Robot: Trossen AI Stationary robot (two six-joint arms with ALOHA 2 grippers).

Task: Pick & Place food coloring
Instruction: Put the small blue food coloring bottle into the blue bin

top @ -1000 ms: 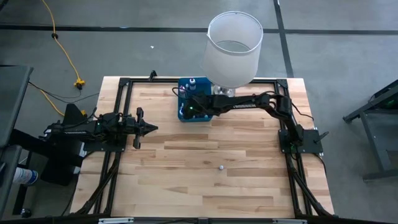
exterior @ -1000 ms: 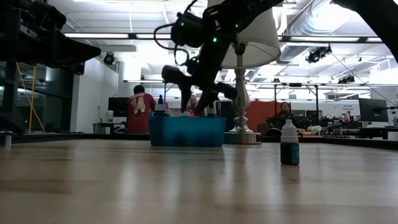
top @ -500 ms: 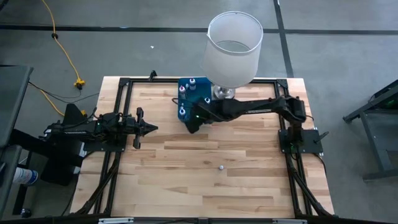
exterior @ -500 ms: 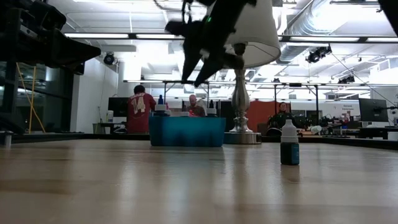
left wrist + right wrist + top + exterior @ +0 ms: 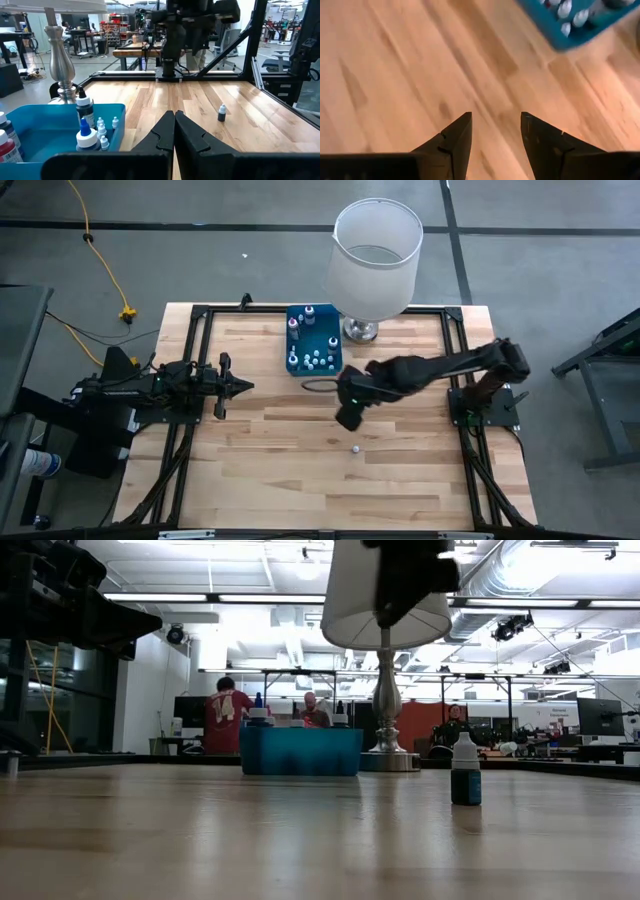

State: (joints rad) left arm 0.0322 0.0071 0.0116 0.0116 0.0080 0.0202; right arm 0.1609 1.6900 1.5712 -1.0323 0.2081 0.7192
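Note:
Several tiny white-capped food coloring bottles point(image 5: 318, 360) stand in a blue tray point(image 5: 300, 315) at the table's far middle. One dark bottle with a white cap point(image 5: 354, 449) stands upright by itself on the wood nearer the front edge; the low view shows this bottle point(image 5: 465, 770) too. My right gripper point(image 5: 345, 418) hangs above the table between the tray and that lone bottle. It slants downward, open, with nothing between its fingers point(image 5: 455, 137). My left gripper point(image 5: 245, 386) waits at the left, level and shut point(image 5: 174, 125).
A lamp with a big white shade point(image 5: 375, 260) stands on a metal base point(image 5: 360, 330) right beside the tray at the far edge. Black frame rails point(image 5: 190, 360) run along the table's sides. Bare wood lies around the lone bottle. People sit in the room beyond the table.
My right gripper has come away from over the blue tray, rising and swinging toward the near edge and a little to the right, rolling as it went. It stays open and empty. The tray and the lone bottle have kept their places.

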